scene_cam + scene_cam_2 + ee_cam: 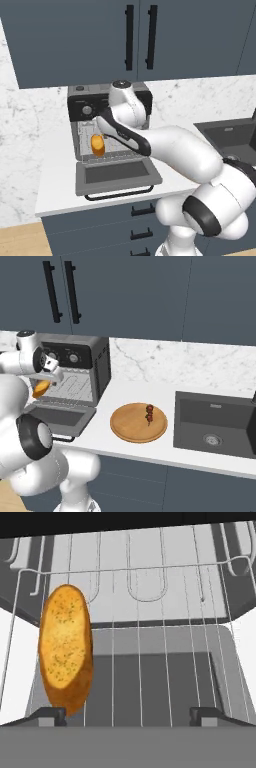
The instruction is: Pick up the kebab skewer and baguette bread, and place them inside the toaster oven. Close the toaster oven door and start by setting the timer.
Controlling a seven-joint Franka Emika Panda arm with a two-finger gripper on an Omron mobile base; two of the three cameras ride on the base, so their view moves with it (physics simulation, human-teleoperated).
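Tool (127,712) spread, baguette bread (66,648) on toaster oven (82,100) rack

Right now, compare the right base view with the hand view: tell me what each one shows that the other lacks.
Right base view alone: the round wooden plate carrying the thin kebab skewer of dark red meat chunks, the dark sink, and the oven's black control panel with round knobs.

Hand view alone: the open fingers, with the bread close to one tip, over the wire rack.

Shared: the golden-yellow baguette bread, the boxy grey toaster oven and its dropped grey door.
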